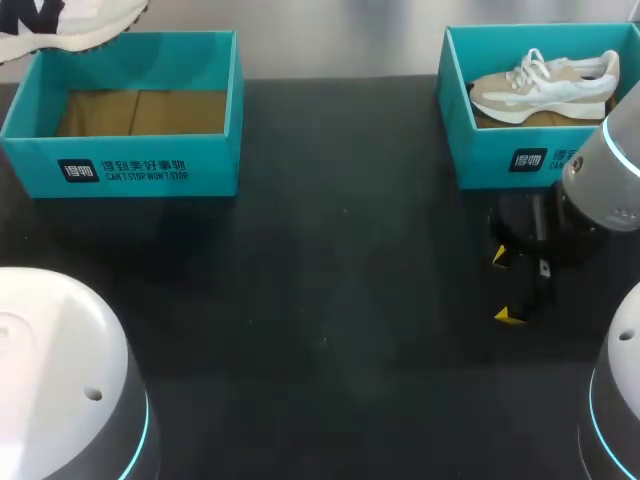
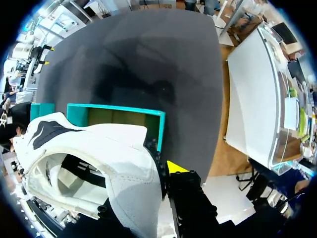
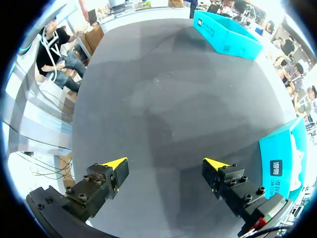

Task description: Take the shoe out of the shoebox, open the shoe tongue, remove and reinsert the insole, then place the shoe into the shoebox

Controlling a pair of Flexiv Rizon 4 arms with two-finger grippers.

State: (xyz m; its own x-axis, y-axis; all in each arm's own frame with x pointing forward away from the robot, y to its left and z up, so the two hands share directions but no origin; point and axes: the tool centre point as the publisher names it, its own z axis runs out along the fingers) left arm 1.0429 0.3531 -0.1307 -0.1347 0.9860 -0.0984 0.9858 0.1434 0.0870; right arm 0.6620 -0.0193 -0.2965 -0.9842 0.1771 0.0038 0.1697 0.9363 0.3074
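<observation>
A white shoe [image 1: 60, 25] with a dark side mark hangs in the air above the far left corner of the left teal shoebox [image 1: 120, 165], whose cardboard floor is bare. In the left wrist view my left gripper [image 2: 161, 166] is shut on the rim of this shoe [image 2: 99, 153], with the box [image 2: 116, 109] below; one yellow tip shows, the other is hidden by the shoe. My right gripper [image 1: 505, 287] stands open over the dark table, just in front of the right box [image 1: 500, 155], nothing between its fingers [image 3: 166, 163].
The right teal box [image 3: 280, 158] holds a beige and white sneaker [image 1: 545, 85] standing on its sole. Between the two boxes lies the dark table [image 1: 330, 280]. White housings of my arms [image 1: 60, 370] fill the near corners.
</observation>
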